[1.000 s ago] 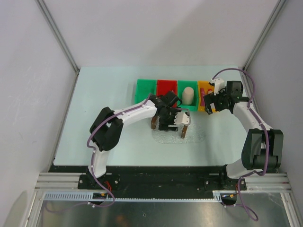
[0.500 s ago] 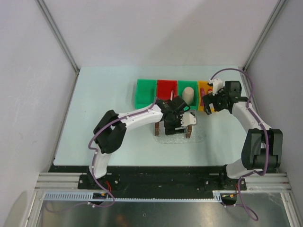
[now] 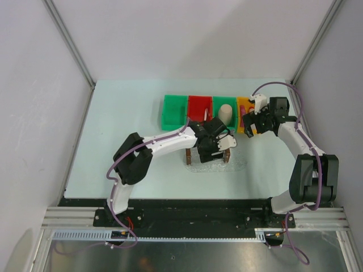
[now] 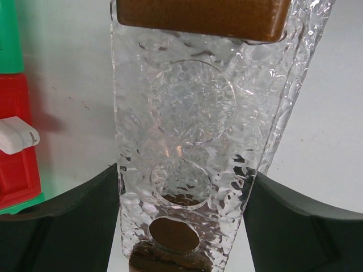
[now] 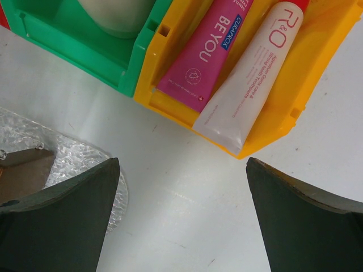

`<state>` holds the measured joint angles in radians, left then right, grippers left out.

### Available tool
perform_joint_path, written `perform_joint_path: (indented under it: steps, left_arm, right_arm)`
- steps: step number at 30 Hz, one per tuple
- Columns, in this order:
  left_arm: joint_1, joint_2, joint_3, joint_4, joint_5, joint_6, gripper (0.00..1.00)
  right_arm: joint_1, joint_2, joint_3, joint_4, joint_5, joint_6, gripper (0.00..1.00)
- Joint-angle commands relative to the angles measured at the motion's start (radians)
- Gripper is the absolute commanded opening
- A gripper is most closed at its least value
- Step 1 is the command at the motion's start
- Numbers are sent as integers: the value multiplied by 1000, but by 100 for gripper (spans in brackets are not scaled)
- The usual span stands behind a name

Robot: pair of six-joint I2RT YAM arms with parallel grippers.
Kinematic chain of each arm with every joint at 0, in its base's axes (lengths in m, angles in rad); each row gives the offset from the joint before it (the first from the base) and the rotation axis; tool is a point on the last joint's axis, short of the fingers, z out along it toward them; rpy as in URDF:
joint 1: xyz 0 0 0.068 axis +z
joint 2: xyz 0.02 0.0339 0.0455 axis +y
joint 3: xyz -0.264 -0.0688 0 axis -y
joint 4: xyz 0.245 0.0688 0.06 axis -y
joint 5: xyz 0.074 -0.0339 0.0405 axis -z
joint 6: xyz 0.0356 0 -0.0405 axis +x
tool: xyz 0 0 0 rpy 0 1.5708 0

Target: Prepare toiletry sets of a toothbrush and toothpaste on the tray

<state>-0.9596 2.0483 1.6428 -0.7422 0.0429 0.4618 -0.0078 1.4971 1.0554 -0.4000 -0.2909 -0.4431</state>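
Left fingers (image 4: 57, 226) clasp tray (image 4: 187, 141) sides | right fingers (image 5: 57, 226) apart near toothpaste (image 5: 204, 51)

Top view looks down from above and behind the arms over the whole surface (image 3: 125, 113). Left wrist views the tray (image 4: 187, 113) closely; right wrist, near the yellow bin (image 5: 317, 62), shares the tray's end.

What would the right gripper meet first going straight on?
Likely bare table just short of the yellow bin holding the pink toothpaste; depth is unclear, so possibly the bin's near wall.
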Motion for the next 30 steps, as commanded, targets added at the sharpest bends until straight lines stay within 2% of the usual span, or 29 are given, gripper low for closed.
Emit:
perform_joint_path:
  steps: [1,30]
  left_arm:
    - [-18,-28,-24,-5,-15,-41,70]
    - [-74,-70,-103,3,-41,-8,72]
  right_arm:
    - [5,3,40,1,13,-9,100]
    - [5,-1,40,0,16,-8,100]
